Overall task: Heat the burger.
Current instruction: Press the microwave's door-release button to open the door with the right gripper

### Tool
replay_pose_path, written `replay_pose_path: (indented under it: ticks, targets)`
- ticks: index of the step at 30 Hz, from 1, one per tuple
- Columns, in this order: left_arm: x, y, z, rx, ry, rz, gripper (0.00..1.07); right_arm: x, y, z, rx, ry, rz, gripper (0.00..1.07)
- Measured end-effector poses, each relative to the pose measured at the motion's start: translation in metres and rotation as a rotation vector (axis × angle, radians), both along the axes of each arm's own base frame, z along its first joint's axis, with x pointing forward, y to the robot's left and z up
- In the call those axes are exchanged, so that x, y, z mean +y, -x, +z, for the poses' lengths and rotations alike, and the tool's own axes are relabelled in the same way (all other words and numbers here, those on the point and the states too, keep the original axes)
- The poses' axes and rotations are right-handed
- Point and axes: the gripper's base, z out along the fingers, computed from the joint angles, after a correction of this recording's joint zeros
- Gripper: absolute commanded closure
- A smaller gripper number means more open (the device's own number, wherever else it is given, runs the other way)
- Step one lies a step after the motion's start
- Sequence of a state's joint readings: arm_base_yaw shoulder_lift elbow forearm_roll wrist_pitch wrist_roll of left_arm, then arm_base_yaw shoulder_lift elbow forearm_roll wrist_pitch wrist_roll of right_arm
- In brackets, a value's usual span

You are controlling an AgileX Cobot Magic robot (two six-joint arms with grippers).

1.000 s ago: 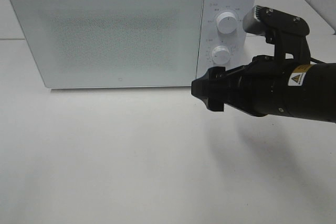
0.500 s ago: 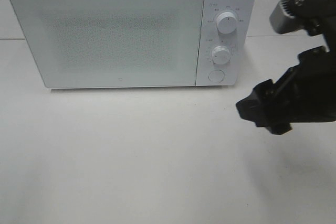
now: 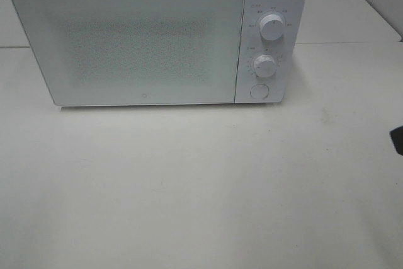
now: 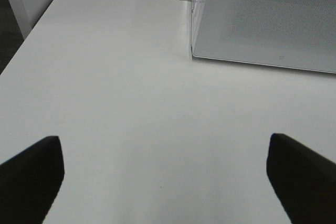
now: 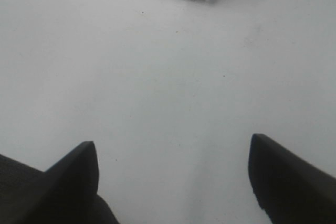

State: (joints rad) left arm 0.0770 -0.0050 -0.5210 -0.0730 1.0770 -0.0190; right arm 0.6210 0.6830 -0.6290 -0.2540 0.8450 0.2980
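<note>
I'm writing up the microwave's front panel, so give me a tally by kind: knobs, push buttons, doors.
Knobs: 2 (upper knob, lower knob)
Push button: 1
Door: 1, closed
Total: 4

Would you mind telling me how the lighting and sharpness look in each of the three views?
Exterior high view: soft, even, slightly washed-out light; the microwave door looks grainy, with only a faint shadow on the table beneath it. Left wrist view: table evenly lit, left gripper an underexposed black silhouette. Right wrist view: likewise, right gripper dark and soft-edged.
</note>
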Motion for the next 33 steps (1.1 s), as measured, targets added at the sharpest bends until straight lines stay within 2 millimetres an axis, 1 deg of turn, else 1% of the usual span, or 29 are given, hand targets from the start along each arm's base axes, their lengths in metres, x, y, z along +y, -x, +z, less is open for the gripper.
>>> replay_pose_path:
  ticks: [1, 2, 3, 4, 5, 6, 7, 8, 9, 11, 13, 14, 15, 17, 18, 20, 21, 23, 24, 27, 32, 33]
  targets:
    - [0.000, 0.000, 0.000, 0.000, 0.000, 0.000, 0.09, -0.004, 0.005, 0.002, -0.004, 0.001, -0.002, 0.31]
    - [0.000, 0.000, 0.000, 0.000, 0.000, 0.000, 0.09, -0.004, 0.005, 0.002, -0.004, 0.001, -0.002, 0.31]
    - [0.000, 0.000, 0.000, 0.000, 0.000, 0.000, 0.09, -0.010, 0.013, 0.004, -0.012, -0.002, -0.002, 0.31]
    - [0.000, 0.000, 0.000, 0.000, 0.000, 0.000, 0.09, -0.014, 0.018, 0.006, -0.027, -0.006, 0.002, 0.31]
    - [0.000, 0.000, 0.000, 0.000, 0.000, 0.000, 0.09, -0.014, 0.018, 0.006, -0.027, -0.006, 0.002, 0.31]
    - [0.000, 0.000, 0.000, 0.000, 0.000, 0.000, 0.09, -0.021, 0.027, 0.009, -0.055, -0.015, 0.002, 0.31]
    - [0.000, 0.000, 0.000, 0.000, 0.000, 0.000, 0.09, -0.024, 0.031, 0.011, -0.072, -0.019, 0.003, 0.31]
    - [0.000, 0.000, 0.000, 0.000, 0.000, 0.000, 0.09, -0.024, 0.031, 0.011, -0.072, -0.019, 0.003, 0.31]
    - [0.000, 0.000, 0.000, 0.000, 0.000, 0.000, 0.09, -0.032, 0.038, 0.012, -0.099, -0.020, -0.021, 0.31]
    - [0.000, 0.000, 0.000, 0.000, 0.000, 0.000, 0.09, -0.035, 0.041, 0.012, -0.110, -0.019, -0.037, 0.31]
    - [0.000, 0.000, 0.000, 0.000, 0.000, 0.000, 0.09, -0.043, 0.050, 0.006, -0.131, -0.007, -0.075, 0.31]
    - [0.000, 0.000, 0.000, 0.000, 0.000, 0.000, 0.09, -0.043, 0.050, 0.006, -0.131, -0.007, -0.075, 0.31]
    - [0.000, 0.000, 0.000, 0.000, 0.000, 0.000, 0.09, -0.047, 0.058, 0.002, -0.142, -0.012, -0.089, 0.31]
    - [0.000, 0.000, 0.000, 0.000, 0.000, 0.000, 0.09, -0.048, 0.062, 0.000, -0.148, -0.020, -0.095, 0.31]
    - [0.000, 0.000, 0.000, 0.000, 0.000, 0.000, 0.09, -0.048, 0.069, -0.002, -0.164, -0.040, -0.108, 0.31]
    - [0.000, 0.000, 0.000, 0.000, 0.000, 0.000, 0.09, -0.048, 0.073, -0.003, -0.178, -0.052, -0.108, 0.31]
    - [0.000, 0.000, 0.000, 0.000, 0.000, 0.000, 0.09, -0.047, 0.080, -0.005, -0.197, -0.080, -0.118, 0.31]
    - [0.000, 0.000, 0.000, 0.000, 0.000, 0.000, 0.09, -0.047, 0.082, -0.006, -0.206, -0.088, -0.122, 0.31]
    - [0.000, 0.000, 0.000, 0.000, 0.000, 0.000, 0.09, -0.046, 0.086, -0.010, -0.222, -0.101, -0.140, 0.31]
    - [0.000, 0.000, 0.000, 0.000, 0.000, 0.000, 0.09, -0.047, 0.092, -0.016, -0.240, -0.110, -0.165, 0.31]
    - [0.000, 0.000, 0.000, 0.000, 0.000, 0.000, 0.09, -0.048, 0.100, -0.016, -0.294, -0.120, -0.187, 0.31]
    - [0.000, 0.000, 0.000, 0.000, 0.000, 0.000, 0.09, -0.049, 0.105, -0.016, -0.327, -0.127, -0.194, 0.31]
